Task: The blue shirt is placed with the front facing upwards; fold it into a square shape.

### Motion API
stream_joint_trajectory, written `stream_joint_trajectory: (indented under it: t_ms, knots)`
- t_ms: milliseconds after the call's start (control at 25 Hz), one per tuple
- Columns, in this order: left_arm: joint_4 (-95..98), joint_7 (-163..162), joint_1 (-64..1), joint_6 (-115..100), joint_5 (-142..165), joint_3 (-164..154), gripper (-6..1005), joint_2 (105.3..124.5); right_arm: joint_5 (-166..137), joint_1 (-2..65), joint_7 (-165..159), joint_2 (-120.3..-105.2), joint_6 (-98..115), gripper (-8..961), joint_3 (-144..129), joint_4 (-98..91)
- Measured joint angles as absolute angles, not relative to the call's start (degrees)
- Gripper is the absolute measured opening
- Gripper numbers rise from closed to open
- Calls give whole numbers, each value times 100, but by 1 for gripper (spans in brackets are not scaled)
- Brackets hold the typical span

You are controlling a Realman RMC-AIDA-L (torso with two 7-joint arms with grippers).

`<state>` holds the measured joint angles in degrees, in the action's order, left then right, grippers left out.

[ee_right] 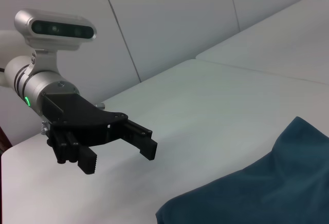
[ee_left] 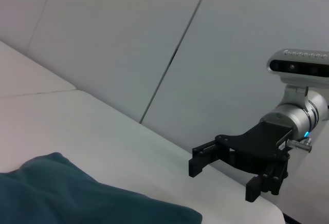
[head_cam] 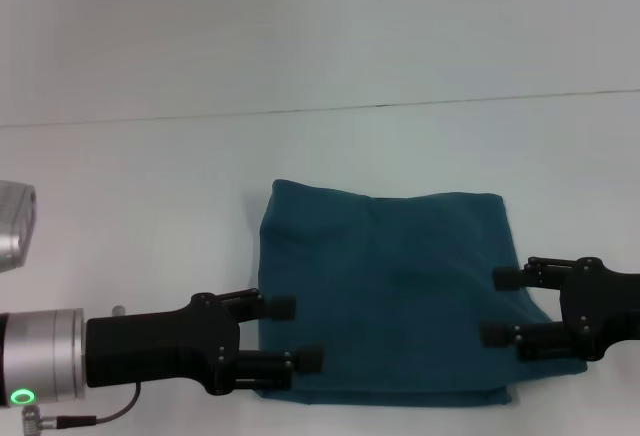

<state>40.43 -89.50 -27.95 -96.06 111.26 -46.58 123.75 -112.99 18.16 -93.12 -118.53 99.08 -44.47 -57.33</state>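
The blue shirt (head_cam: 390,291) lies folded into a rough square on the white table (head_cam: 140,186), plain teal side up, with no lettering showing. My left gripper (head_cam: 297,333) is open at the shirt's left edge, its fingertips reaching just over the cloth. At the right edge my right gripper (head_cam: 498,306) is open too, its fingertips over the cloth. Neither holds anything. The left wrist view shows a corner of the shirt (ee_left: 77,203) and the right gripper (ee_left: 224,180) beyond it. The right wrist view shows the shirt (ee_right: 257,193) and the left gripper (ee_right: 118,158).
A seam (head_cam: 400,104) runs across the table behind the shirt. The shirt's near edge lies close to the table's front. Bare white surface stretches to the left of the shirt and behind it.
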Motion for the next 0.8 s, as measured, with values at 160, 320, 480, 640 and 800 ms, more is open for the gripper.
stream_joint_trajectory:
  t_ms: [160, 320, 480, 640, 800]
  knots:
    - [4043, -8959, -2796, -9638, 11133, -4658, 876, 12370, -11302, 1799, -9313, -11874, 9895, 892, -4447, -5723]
    - [4043, -8960, -2808, -9657, 11136, -4658, 876, 12365, -11303, 1785, -9315, -11882, 9891, 892, -4447, -5689]
    - [4043, -8962, -2818, -9675, 11136, -4658, 875, 12358, -11303, 1784, -9316, -11880, 9888, 891, -4447, -5674]
    - [4043, -8964, -2820, -9677, 11140, -4652, 875, 12357, -11303, 1800, -9316, -11874, 9887, 891, -4447, -5674]
    - [4043, -8965, -2821, -9677, 11144, -4649, 876, 12357, -11303, 1821, -9316, -11868, 9887, 891, -4447, -5668]
